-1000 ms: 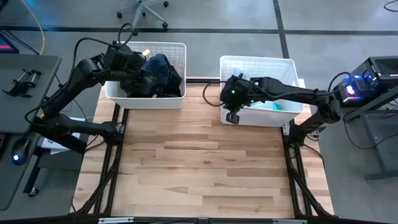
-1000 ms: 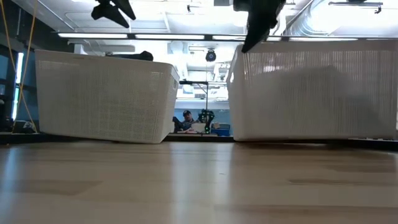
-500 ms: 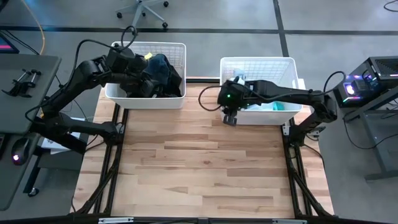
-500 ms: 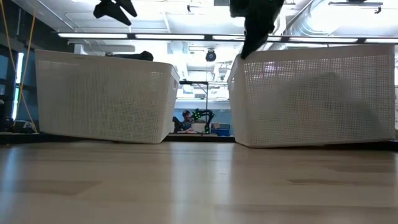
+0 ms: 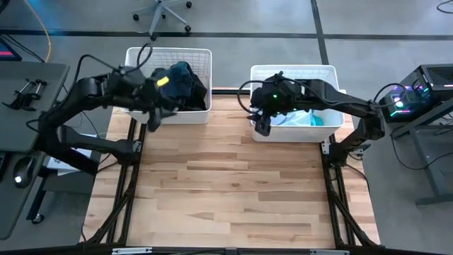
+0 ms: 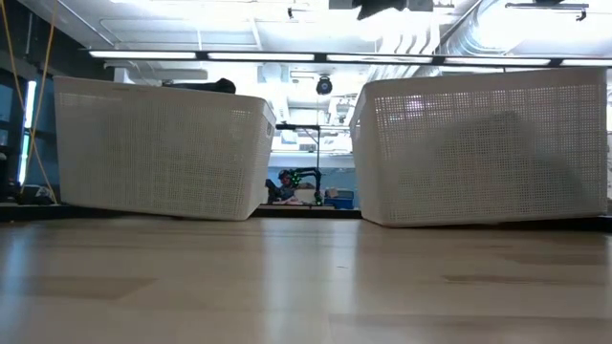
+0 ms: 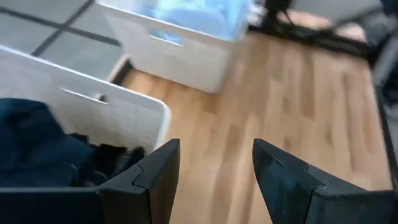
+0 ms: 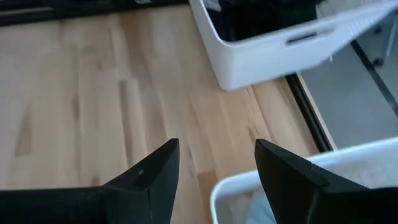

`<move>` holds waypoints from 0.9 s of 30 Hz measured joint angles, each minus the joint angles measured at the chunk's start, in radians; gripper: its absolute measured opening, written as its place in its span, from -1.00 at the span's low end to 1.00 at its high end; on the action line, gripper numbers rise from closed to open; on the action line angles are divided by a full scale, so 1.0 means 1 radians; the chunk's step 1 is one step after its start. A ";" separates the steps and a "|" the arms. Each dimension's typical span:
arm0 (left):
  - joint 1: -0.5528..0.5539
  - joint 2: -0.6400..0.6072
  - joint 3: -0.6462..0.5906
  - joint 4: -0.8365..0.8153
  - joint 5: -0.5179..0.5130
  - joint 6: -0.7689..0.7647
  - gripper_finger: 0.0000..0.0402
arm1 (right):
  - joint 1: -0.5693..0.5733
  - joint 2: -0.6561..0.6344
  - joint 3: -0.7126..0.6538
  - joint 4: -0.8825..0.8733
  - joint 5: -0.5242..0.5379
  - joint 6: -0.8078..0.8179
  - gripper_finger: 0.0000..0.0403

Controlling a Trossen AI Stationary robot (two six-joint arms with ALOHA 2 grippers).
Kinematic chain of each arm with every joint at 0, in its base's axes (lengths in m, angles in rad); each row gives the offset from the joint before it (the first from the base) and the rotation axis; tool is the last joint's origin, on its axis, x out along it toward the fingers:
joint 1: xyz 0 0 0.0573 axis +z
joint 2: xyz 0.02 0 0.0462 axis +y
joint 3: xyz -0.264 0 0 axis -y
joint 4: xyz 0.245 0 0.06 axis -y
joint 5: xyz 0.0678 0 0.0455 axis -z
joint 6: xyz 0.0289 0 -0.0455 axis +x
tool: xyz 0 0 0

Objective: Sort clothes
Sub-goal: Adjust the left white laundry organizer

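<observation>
Two white plastic lattice-walled baskets stood at far edge of light wooden plank table (image 5: 226, 184), well apart, one left (image 5: 195, 113), one right (image 5: 263, 74). Dark navy and black fabric garments (image 5: 182, 83) lay heaped in left basket. Pale blue and teal fabric garments (image 5: 306, 117) lay in right basket. Left gripper (image 5: 151, 119) hung over left basket's near rim. Right gripper (image 5: 262, 126) hung over right basket's near left corner.

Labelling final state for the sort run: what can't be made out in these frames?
- Low view: contents of both white lattice plastic baskets, screened by their walls.
- High view: how many dark garments are piled up; they overlap.
- High view: pale blue clothes, partly under the right arm.
- Left wrist view: the pale clothes are blurred.
</observation>
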 joint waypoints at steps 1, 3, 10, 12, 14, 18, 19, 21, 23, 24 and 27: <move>-0.030 -0.009 0.000 -0.023 -0.001 0.015 -0.06 | 0.011 0.000 0.017 -0.007 0.000 -0.004 -0.02; -0.084 -0.012 0.000 -0.100 -0.034 0.041 -0.06 | 0.030 0.000 0.042 -0.015 -0.002 -0.014 -0.02; -0.114 0.019 -0.178 -0.185 -0.282 -0.005 -0.07 | 0.058 0.000 0.056 -0.003 0.004 -0.021 -0.02; -0.103 0.031 -0.253 -0.143 -0.275 -0.005 -0.10 | 0.062 0.000 0.055 -0.009 0.001 -0.019 -0.02; -0.091 0.054 -0.322 -0.104 -0.289 -0.016 -0.16 | 0.071 0.000 0.055 -0.017 0.001 -0.017 -0.02; -0.078 0.098 -0.387 -0.054 -0.361 -0.041 -0.41 | 0.093 -0.011 0.053 -0.036 -0.002 0.019 -0.02; -0.079 0.108 -0.390 -0.049 -0.361 -0.039 -0.50 | 0.100 -0.018 0.053 -0.039 -0.002 0.025 -0.02; -0.083 0.129 -0.386 -0.042 -0.346 -0.028 -0.71 | 0.111 -0.031 0.053 -0.047 -0.001 0.034 -0.02; -0.090 0.136 -0.373 -0.040 -0.341 -0.027 -0.90 | 0.122 -0.043 0.053 -0.046 0.011 0.047 -0.02; -0.094 0.136 -0.363 -0.041 -0.342 -0.027 -0.95 | 0.127 -0.048 0.053 -0.047 0.022 0.050 -0.02; -0.115 0.134 -0.310 -0.043 -0.346 -0.025 -0.89 | 0.138 -0.064 0.053 -0.046 0.054 0.053 -0.02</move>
